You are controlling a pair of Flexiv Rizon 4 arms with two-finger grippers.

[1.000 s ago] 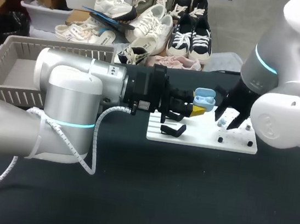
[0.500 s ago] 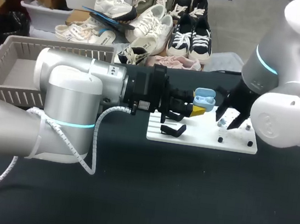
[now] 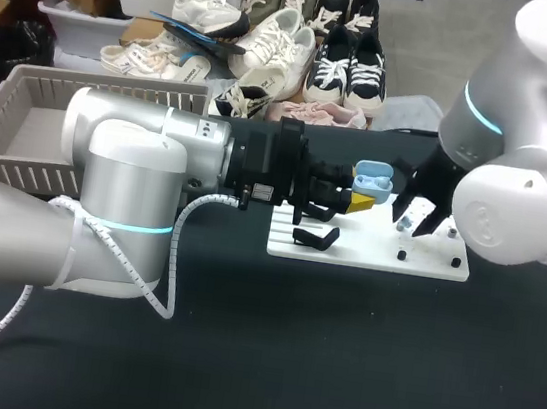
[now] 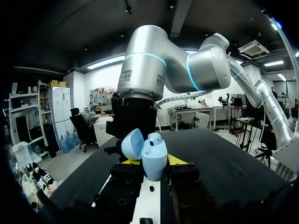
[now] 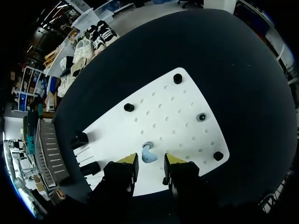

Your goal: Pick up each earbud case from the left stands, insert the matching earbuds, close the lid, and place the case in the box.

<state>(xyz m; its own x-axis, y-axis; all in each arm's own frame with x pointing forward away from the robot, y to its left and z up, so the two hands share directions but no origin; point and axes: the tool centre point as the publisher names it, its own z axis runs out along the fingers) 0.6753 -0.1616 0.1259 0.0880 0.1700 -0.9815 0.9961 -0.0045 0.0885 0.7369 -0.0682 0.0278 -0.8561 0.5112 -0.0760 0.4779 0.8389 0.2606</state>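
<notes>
Pale-blue plastic at mid-frame: the earbud case (image 3: 373,181) stands just right of the head view's centre, clamped in the left pincer (image 3: 359,203), whose arm comes in from the left edge. The case is off the bench (image 3: 334,354) and above the left part of the white pegboard (image 3: 368,249). In the left wrist view the left pincer (image 4: 153,162) has the case (image 4: 154,158) squeezed between its two yellow-tipped fingers. The hinged lid (image 4: 132,144) is thrown back, and one earbud (image 4: 155,138) is seated in the top of the case.

The right arm enters from the right edge of the head view. The right pincer (image 3: 414,223) hangs over the right half of the pegboard with its fingers spread. From the right wrist view, a loose blue earbud (image 5: 148,152) lies on the pegboard (image 5: 173,112) just ahead of the gap in the right pincer (image 5: 149,161), touched by neither tip. Black pegs (image 5: 177,78) stand at scattered holes around it.

An empty black stand (image 3: 315,237) sits on the board's left end, below the held case. The grey slatted box (image 3: 22,121) rests at the upper left of the head view, well apart from the case and partly behind the left arm.
</notes>
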